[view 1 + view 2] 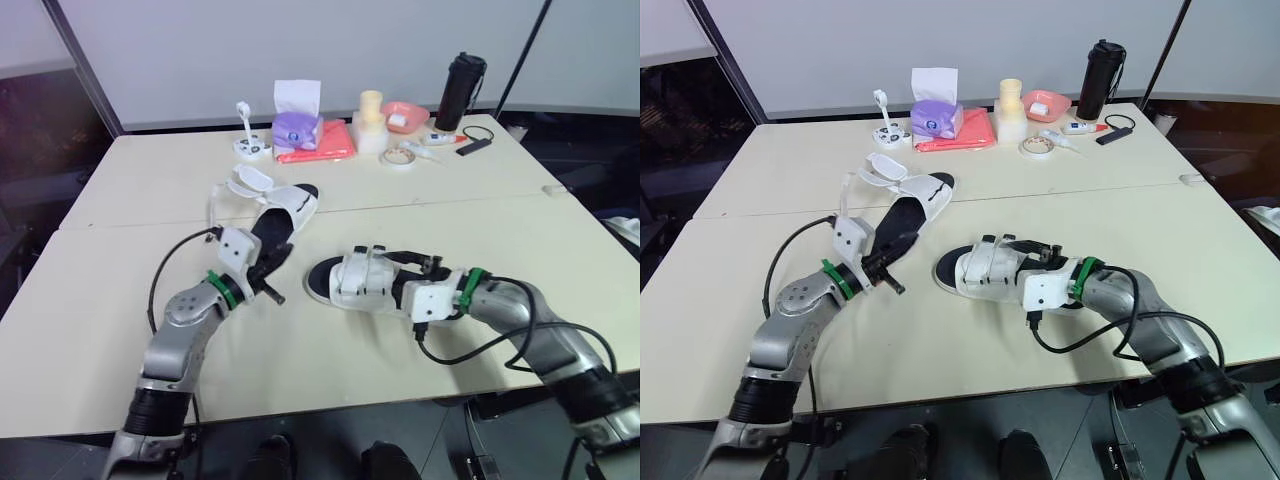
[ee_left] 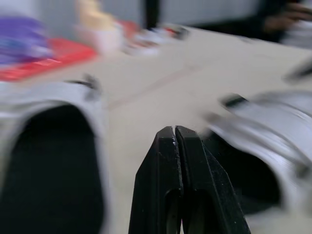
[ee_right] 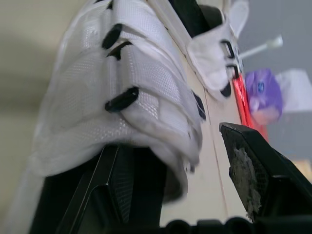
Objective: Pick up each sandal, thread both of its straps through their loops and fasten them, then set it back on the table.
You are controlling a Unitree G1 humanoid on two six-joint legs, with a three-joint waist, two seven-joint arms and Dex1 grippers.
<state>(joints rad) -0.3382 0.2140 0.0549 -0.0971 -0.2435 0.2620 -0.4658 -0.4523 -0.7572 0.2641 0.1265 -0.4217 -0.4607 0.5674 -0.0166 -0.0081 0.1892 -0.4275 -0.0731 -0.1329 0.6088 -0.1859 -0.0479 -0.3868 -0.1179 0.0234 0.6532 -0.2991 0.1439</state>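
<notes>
Right gripper (image 3: 165, 146): my fingers (image 3: 253, 165) stand partly apart and clamp nothing. One finger reaches into the foot opening of the near sandal (image 1: 360, 280), with the edge of its white straps (image 3: 131, 97) hanging over it. I cannot tell whether it actually touches. The other finger stands off in open air, its pad worn and scuffed, with bare table showing in the gap. The black loops (image 3: 121, 99) sit on top of the straps, which lie folded across the foot bed.

Left gripper (image 2: 174, 129): my fingers (image 2: 161, 165) are pressed flat together, tip to tip, with nothing between them. They point out over a bare strip of table between the two sandals. They do not touch the surface.

The near sandal lies flat on the table (image 1: 450, 215), just in front of my right wrist. Its toe points to my left and its heel end is toward my right fingers.

The far sandal (image 1: 280, 215) lies flat as well, further out and to the left. Its heel is just beside my left fingers, and its straps are flung open off its left side.

The two sandals are near each other but apart.

Along the back edge, well away from both hands, are a tissue box (image 1: 297, 128), a red cloth (image 1: 325, 140) and a black bottle (image 1: 460, 90).
</notes>
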